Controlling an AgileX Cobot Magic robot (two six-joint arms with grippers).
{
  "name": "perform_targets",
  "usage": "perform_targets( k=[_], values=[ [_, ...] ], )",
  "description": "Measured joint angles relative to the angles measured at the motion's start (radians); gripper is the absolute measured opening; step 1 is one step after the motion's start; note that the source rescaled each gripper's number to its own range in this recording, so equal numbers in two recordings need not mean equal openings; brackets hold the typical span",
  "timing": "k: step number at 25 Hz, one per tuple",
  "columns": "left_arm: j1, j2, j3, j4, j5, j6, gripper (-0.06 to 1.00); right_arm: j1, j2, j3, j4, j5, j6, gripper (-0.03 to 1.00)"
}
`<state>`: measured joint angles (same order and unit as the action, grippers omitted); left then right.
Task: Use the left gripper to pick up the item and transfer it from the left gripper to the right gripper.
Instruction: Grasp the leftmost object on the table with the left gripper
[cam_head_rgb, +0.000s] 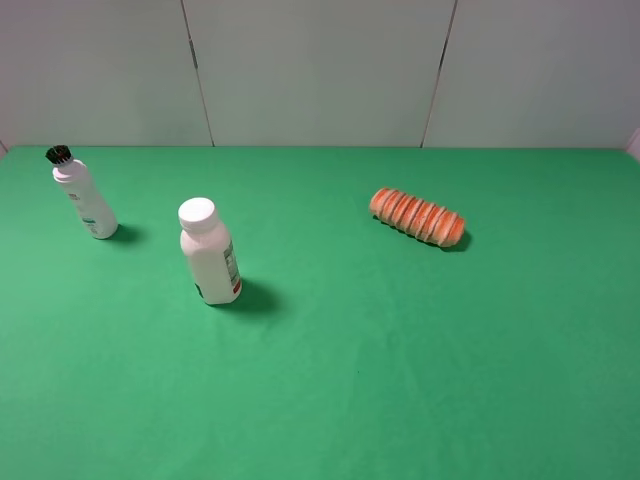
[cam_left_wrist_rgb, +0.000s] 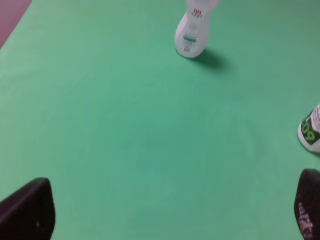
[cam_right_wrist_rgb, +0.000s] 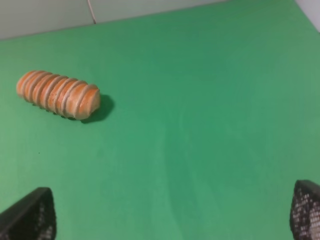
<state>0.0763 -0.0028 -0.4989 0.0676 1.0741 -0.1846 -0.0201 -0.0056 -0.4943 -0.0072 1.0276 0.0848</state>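
Observation:
The item, a slim white bottle (cam_head_rgb: 86, 198) with a small black cap, stands at the far left of the green table. The left wrist view shows its lower body (cam_left_wrist_rgb: 192, 31) with the label print, far ahead of the left gripper (cam_left_wrist_rgb: 170, 212). That gripper is open and empty, its black fingertips (cam_left_wrist_rgb: 27, 210) wide apart above bare cloth. The right gripper (cam_right_wrist_rgb: 172, 210) is open and empty too, with fingertips (cam_right_wrist_rgb: 31, 216) at the frame's lower corners. Neither arm shows in the exterior high view.
A stouter white bottle (cam_head_rgb: 209, 252) with a wide white cap stands left of centre; its base shows in the left wrist view (cam_left_wrist_rgb: 311, 131). An orange ridged bread roll (cam_head_rgb: 417, 216) lies at the right, also in the right wrist view (cam_right_wrist_rgb: 59, 94). A grey wall backs the table.

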Motion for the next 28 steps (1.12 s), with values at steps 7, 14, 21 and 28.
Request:
perform_targets(
  k=[7,14,21,28],
  values=[
    [0.0,0.098,-0.095,0.0,0.039,0.031,0.92,0.0,0.0,0.0,0.0,0.0,0.0,1.0],
    [0.0,0.302,-0.246,-0.002,0.094,0.082,0.92,0.0,0.0,0.0,0.0,0.0,0.0,1.0],
    [0.0,0.478,-0.377,-0.002,0.102,0.097,0.93,0.0,0.0,0.0,0.0,0.0,0.0,1.0],
    [0.0,0.736,-0.492,-0.002,0.102,0.097,0.99,0.0,0.0,0.0,0.0,0.0,0.0,1.0]
  ],
)
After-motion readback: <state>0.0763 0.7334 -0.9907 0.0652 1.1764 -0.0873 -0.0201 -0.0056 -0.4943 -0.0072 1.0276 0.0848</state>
